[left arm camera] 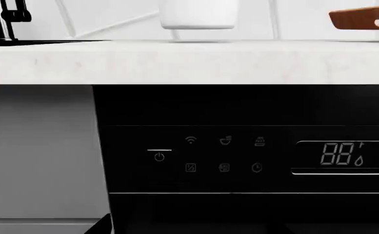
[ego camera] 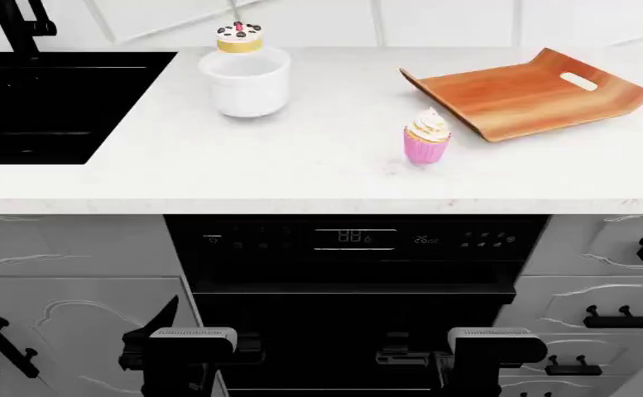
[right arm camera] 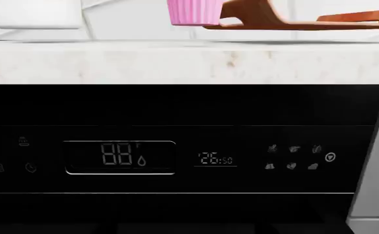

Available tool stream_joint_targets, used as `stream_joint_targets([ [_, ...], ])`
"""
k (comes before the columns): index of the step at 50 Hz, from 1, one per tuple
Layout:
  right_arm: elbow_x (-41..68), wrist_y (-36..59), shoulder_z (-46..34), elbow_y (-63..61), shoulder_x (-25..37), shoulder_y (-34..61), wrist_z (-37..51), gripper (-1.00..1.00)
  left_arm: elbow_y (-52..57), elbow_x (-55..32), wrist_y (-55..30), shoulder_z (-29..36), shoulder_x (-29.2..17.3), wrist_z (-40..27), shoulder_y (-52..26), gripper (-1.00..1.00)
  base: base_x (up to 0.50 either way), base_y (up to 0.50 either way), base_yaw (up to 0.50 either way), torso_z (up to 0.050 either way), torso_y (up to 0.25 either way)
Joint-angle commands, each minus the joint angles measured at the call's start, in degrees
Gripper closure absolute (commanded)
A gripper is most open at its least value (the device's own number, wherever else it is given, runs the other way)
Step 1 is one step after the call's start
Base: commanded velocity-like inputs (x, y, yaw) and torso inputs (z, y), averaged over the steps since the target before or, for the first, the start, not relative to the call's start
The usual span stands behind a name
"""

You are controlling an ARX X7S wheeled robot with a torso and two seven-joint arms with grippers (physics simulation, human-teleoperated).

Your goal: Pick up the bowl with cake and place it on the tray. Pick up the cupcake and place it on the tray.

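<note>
The white bowl (ego camera: 246,83) stands on the counter at the back left, with the cake (ego camera: 238,37) showing above its far rim. Right of centre stands the pink-wrapped cupcake (ego camera: 426,136), just off the near corner of the wooden tray (ego camera: 525,93). My left gripper (ego camera: 192,354) and right gripper (ego camera: 496,354) hang low in front of the dishwasher, well below the counter edge, their jaws unclear. The left wrist view catches the bowl's base (left arm camera: 199,14) and a tray end (left arm camera: 365,18). The right wrist view catches the cupcake wrapper (right arm camera: 192,12) and the tray (right arm camera: 293,17).
A black sink (ego camera: 56,99) with a black faucet (ego camera: 17,21) is sunk into the counter's left part. The pale counter front (ego camera: 321,205) overhangs a black dishwasher panel (ego camera: 354,238). Grey cabinet fronts with black handles (ego camera: 614,318) flank it.
</note>
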Motion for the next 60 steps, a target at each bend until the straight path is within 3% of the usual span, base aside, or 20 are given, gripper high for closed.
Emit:
stream_joint_targets([
  [1, 0.6, 0.4, -1.3, -0.1, 0.9, 0.0, 1.2, -1.0, -0.1, -0.5, 0.2, 1.2, -0.9, -1.1, -0.1, -1.0, 0.0, 0.0, 0.0, 0.0, 0.0],
  [17, 2.4, 1.9, -4.5, -0.6, 3.1, 0.3, 4.2, -1.0, 0.0, -2.1, 2.3, 4.1, -3.4, -3.6, 0.1, -1.0, 0.0, 0.0, 0.0, 0.001, 0.0],
  [56, 5.0, 2.5, -7.5, -0.1, 5.7, 0.8, 7.7, -1.0, -0.2, -4.4, 2.6, 7.0, -5.8, -7.5, -0.2, -1.0, 0.0, 0.0, 0.0, 0.05, 0.0],
  [59, 4.9, 1.5, -6.9, -2.8, 5.7, 0.0, 9.2, -1.0, 2.6, -6.2, 1.8, 5.9, -5.8, -8.3, 0.3, -1.0, 0.0, 0.0, 0.0, 0.033, 0.0],
  [60, 6.9, 5.7, -5.9, -7.2, 5.5, -0.6, 9.9, -1.0, 7.5, -9.2, -0.7, 4.6, -5.8, -8.4, 0.7, -1.0, 0.0, 0.0, 0.0, 0.0, 0.0],
])
